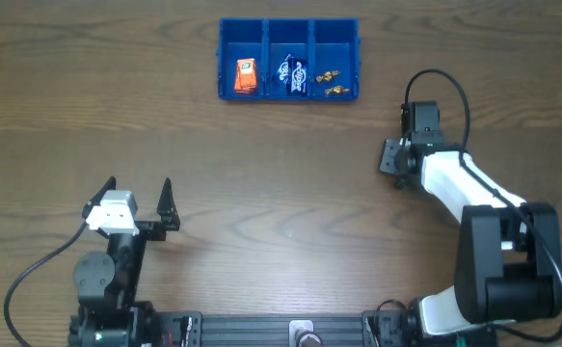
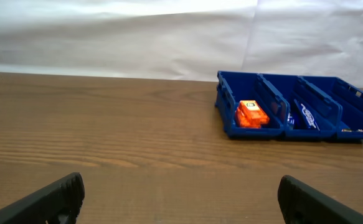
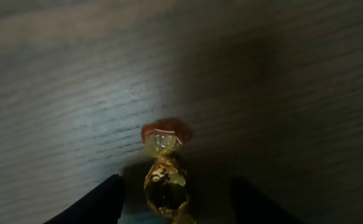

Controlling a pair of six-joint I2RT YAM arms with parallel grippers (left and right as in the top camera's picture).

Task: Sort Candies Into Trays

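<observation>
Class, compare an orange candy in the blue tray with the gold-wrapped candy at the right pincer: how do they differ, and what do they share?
Look: the orange candy is a flat rectangular packet; the gold candy is a small twist-wrapped sweet.
Place: the orange candy lies in the tray's left compartment; the gold candy lies on the bare table, between the right pincer's open fingers.
Both are wrapped.

A blue tray (image 1: 289, 22) with 3 side-by-side compartments sits far, centre. Its left compartment holds orange candies (image 1: 246, 77), the middle blue-and-white wrapped candies (image 1: 294, 75), the right 2 gold candies (image 1: 329, 75). Another gold-wrapped candy (image 3: 165, 177) lies on the tabletop (image 3: 56, 93) at right, well apart from the tray.
</observation>
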